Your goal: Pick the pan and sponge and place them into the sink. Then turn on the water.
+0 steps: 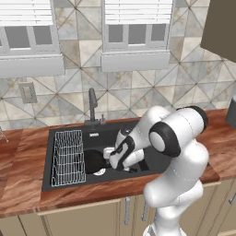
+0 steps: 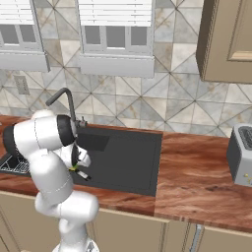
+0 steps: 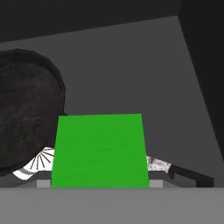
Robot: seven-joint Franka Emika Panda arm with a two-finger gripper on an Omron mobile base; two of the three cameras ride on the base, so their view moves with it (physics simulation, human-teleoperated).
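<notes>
The black sink (image 1: 110,131) (image 2: 128,157) is set into the wooden counter. The black pan (image 1: 94,161) (image 3: 26,109) lies on the basin floor beside the wire rack, partly over the silver drain (image 3: 39,164). Its thin handle (image 3: 183,173) runs off behind the sponge. My gripper (image 1: 117,161) (image 3: 99,183) is down inside the basin, just right of the pan, shut on the green sponge (image 3: 99,151) (image 2: 74,168). The sponge hangs a little above the sink floor (image 3: 131,65). No water runs from the dark faucet (image 1: 92,106) (image 2: 66,101).
A white wire rack (image 1: 68,157) stands in the left part of the basin. The sink's flat wing (image 2: 142,147) lies to the right. A grey toaster (image 2: 241,155) sits on the counter at far right. Windows and a tiled wall rise behind the faucet.
</notes>
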